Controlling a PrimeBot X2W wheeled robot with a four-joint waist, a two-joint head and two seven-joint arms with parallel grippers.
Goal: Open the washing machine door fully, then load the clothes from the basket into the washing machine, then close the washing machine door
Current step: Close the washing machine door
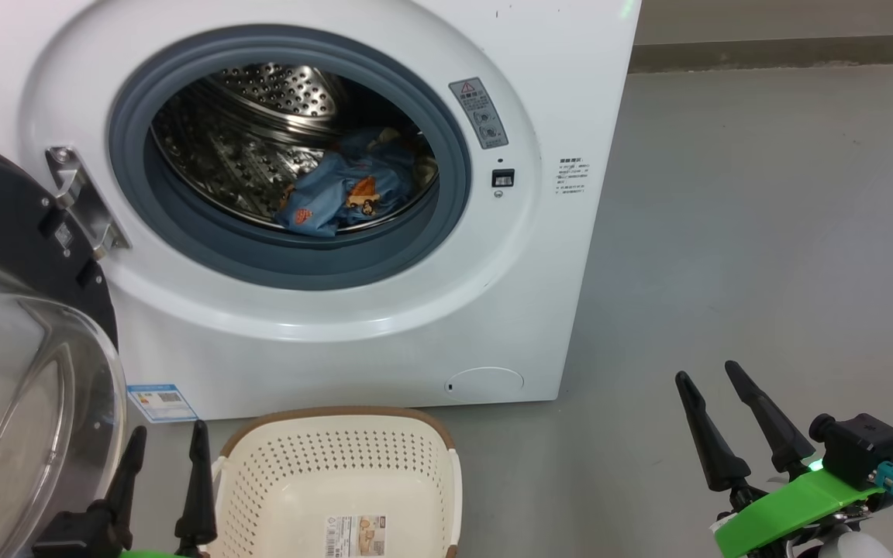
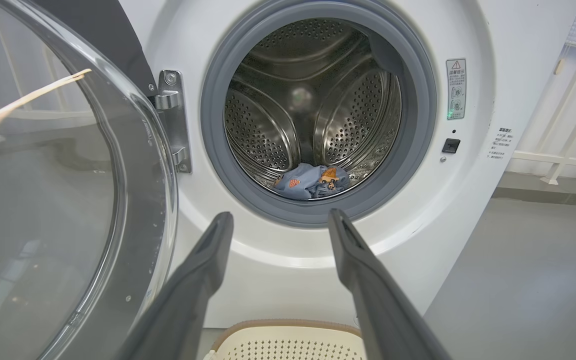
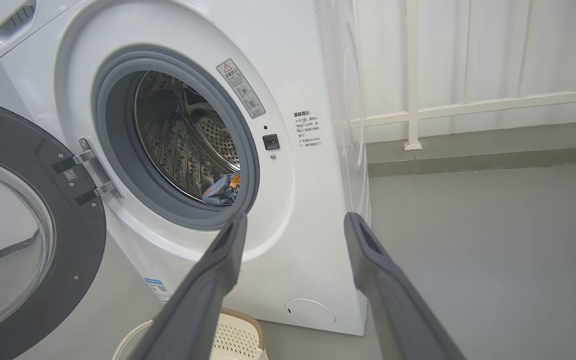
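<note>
Standing open at frame left, the washing machine door (image 1: 5, 225) awaits closing; the clothes (image 1: 346, 194) lie in the drum (image 1: 260, 116), centre; the basket (image 1: 338, 457) below is empty (label (image 1: 356, 535) showing). Left pincer (image 1: 169, 428) and right pincer (image 1: 706, 373): spread, holding nothing.

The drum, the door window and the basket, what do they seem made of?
Drum: probably stainless steel, shiny, mirror-like reflections and punched holes. Door window: clear glass or plastic, glossy, see-through. Basket: matte cream plastic, moulded holes; brown rim looks woven.

light: bright, even | glare: washing machine door (image 1: 24, 403) (soft) | edges: wide-angle bend
</note>
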